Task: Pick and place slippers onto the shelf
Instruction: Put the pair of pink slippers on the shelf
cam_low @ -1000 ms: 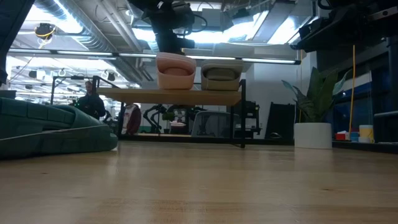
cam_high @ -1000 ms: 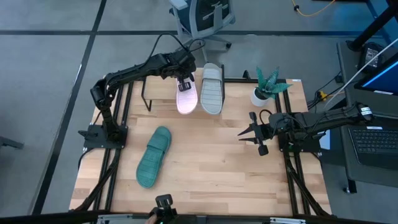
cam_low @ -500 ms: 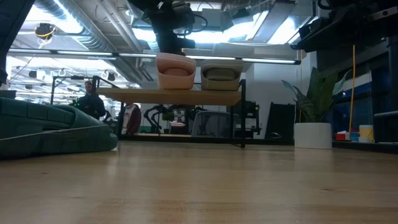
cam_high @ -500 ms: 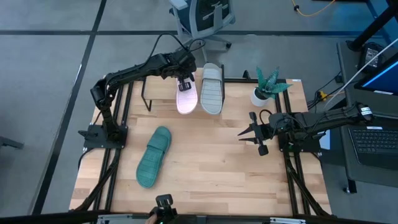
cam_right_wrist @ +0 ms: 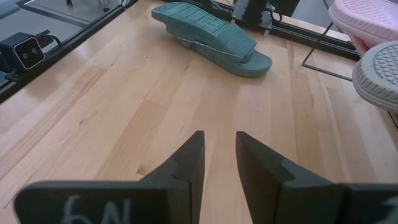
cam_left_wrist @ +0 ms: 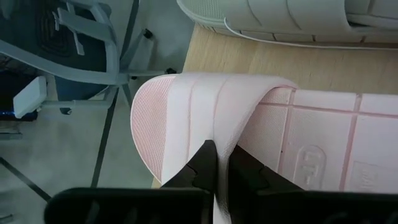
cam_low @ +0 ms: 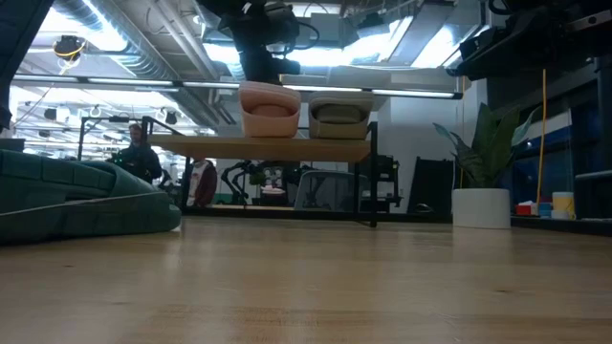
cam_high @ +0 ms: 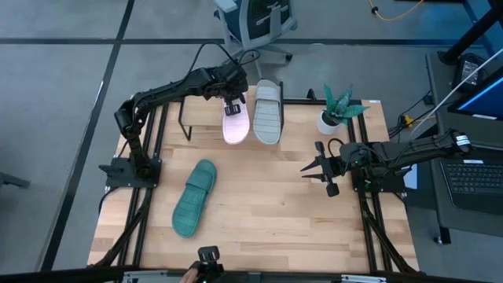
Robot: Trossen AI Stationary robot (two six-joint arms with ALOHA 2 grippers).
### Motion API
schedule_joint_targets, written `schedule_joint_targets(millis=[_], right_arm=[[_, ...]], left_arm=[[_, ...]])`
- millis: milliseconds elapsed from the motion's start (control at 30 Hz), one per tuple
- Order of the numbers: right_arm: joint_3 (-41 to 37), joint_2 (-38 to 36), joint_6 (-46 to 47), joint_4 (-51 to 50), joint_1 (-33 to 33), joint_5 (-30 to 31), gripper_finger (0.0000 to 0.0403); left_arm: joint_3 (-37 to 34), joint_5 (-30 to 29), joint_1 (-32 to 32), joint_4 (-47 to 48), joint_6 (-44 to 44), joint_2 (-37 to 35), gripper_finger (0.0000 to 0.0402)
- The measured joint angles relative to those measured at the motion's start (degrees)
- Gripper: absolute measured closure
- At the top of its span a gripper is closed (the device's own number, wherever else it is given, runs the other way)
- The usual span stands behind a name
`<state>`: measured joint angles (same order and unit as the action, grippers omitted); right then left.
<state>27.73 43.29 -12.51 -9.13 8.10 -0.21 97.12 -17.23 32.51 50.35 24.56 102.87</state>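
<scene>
The pale pink slipper (cam_high: 236,126) lies flat on the shelf (cam_low: 258,145), sole down, beside the grey slipper (cam_high: 268,112), which rests there too. My left gripper (cam_high: 233,104) stands over the pink slipper's far part, shut on its strap. The teal slipper (cam_high: 195,197) lies on the table near the left front. My right gripper (cam_high: 308,169) hovers open over the table's right side, touching nothing. In the low view both shelf slippers (cam_low: 270,110) show end-on. My left gripper holds the pink slipper by the edge of its wide strap (cam_left_wrist: 219,146), pinched between the two fingers (cam_left_wrist: 202,168), one on the strap's outer face and one on its inner side. The fingers come from above, pointing down. The slipper's sole (cam_left_wrist: 323,155) lies on the shelf plank.
A potted plant (cam_high: 338,108) stands at the table's far right corner, right of the shelf. The shelf's thin black legs (cam_high: 184,122) stand on the table's far part. Bare wood (cam_high: 275,212) lies between the teal slipper and my right gripper. An office chair (cam_high: 255,20) stands beyond the table.
</scene>
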Motion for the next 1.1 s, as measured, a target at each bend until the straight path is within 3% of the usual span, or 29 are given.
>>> schedule_joint_targets(millis=[1100], right_arm=[[0.0,0.0,0.0,0.0,0.0,0.0,0.0311]], left_arm=[[0.0,-1.7,-0.1,0.0,0.6,0.0,0.0388]])
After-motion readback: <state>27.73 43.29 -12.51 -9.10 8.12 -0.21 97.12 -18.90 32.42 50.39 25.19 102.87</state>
